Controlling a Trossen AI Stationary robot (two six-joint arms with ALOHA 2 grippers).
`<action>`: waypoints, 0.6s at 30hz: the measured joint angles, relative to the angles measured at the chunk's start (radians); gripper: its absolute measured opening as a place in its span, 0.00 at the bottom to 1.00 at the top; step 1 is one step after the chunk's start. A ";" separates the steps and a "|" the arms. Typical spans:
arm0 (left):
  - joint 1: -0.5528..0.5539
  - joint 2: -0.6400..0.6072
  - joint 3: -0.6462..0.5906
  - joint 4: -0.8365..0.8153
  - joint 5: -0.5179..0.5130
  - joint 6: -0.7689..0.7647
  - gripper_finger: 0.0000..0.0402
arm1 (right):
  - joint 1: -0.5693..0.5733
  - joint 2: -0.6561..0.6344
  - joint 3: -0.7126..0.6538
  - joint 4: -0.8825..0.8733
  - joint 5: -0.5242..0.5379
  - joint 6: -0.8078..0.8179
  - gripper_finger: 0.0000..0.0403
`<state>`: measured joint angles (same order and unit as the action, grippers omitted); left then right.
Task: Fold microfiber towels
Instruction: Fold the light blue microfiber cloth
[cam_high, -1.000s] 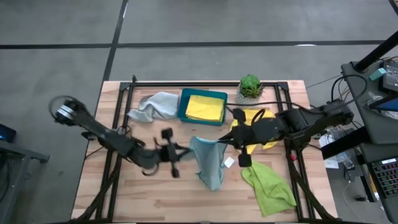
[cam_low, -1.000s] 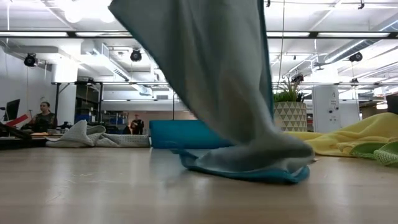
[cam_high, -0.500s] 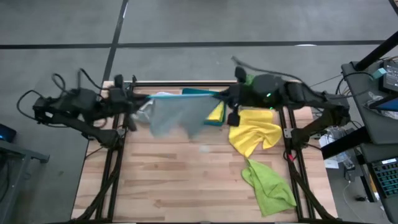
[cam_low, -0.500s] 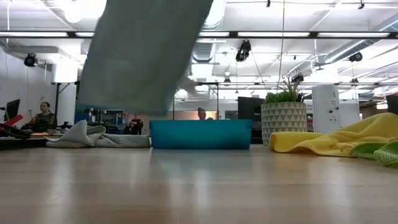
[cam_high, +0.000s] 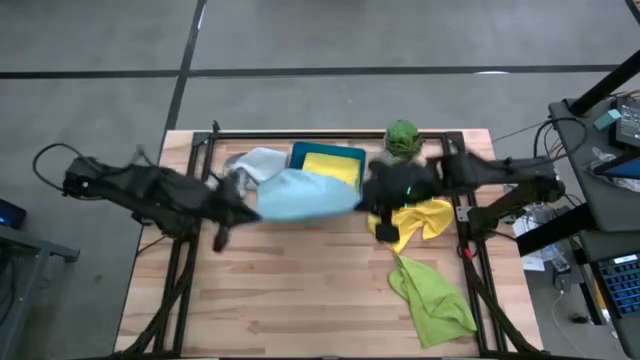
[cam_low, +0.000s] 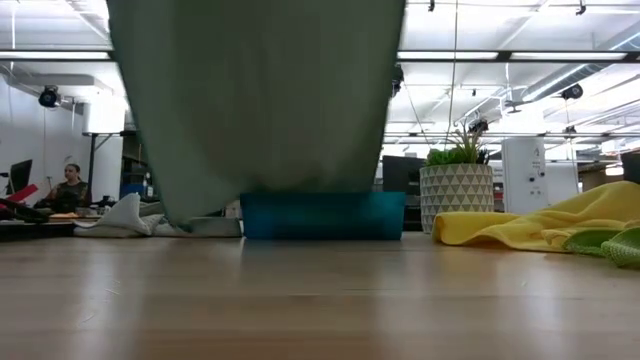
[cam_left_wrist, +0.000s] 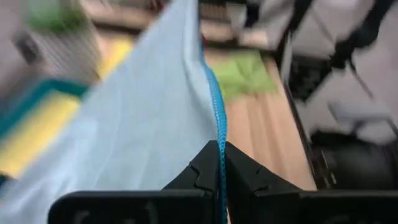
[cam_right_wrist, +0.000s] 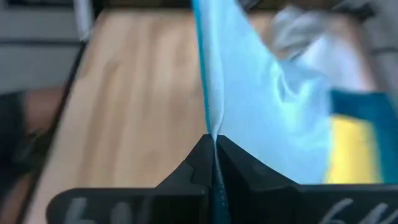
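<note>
The light blue towel (cam_high: 300, 195) hangs spread out between my two grippers above the table's far middle. In the low view it fills the centre as a wide sheet (cam_low: 260, 100). My left gripper (cam_high: 245, 207) is shut on its left end and my right gripper (cam_high: 368, 195) on its right end. A yellow towel (cam_high: 330, 165) lies in the teal tray (cam_high: 297, 160). A pale grey towel (cam_high: 255, 160) lies crumpled left of the tray. Another yellow towel (cam_high: 420, 218) and a lime green towel (cam_high: 432, 298) lie on the table's right. My left gripper (cam_left_wrist: 219, 149) pinches the towel's darker-stitched hem edge (cam_left_wrist: 217, 127) between its two shut fingers, slanting downward from the table's left. The cloth runs away from the fingers toward the other arm. My right gripper (cam_right_wrist: 213, 146) pinches the opposite edge (cam_right_wrist: 208, 121) the same way, coming from the right. The towel hangs between both holds, its lower edge (cam_low: 290, 190) clear of the table.
A small potted plant (cam_high: 402, 136) stands at the far edge, right of the tray. The near half of the wooden table (cam_high: 300, 300) is bare boards except for the lime green towel on its right. A person sits in the room beyond the table (cam_low: 72, 185).
Both grippers have lifted the light blue towel, whose lower end lay bunched on the table's middle, clear of the boards. They swung toward the far edge and moved apart, spreading the cloth out. Since then they have come back a little toward the near edge.
</note>
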<state>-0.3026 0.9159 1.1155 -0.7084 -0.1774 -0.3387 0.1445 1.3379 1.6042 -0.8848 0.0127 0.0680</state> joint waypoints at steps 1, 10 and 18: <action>-0.020 0.022 -0.020 0.003 0.009 -0.027 0.00 | 0.024 0.000 -0.028 0.003 -0.014 0.027 0.02; -0.238 0.265 -0.125 0.196 0.110 -0.235 0.00 | 0.251 0.002 -0.295 0.181 -0.019 0.280 0.02; -0.374 0.514 -0.125 0.409 0.167 -0.371 0.00 | 0.376 0.008 -0.512 0.479 -0.024 0.489 0.02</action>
<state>-0.6769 1.4302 0.9901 -0.2990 -0.0103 -0.7094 0.5208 1.3457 1.0924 -0.4061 -0.0110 0.5575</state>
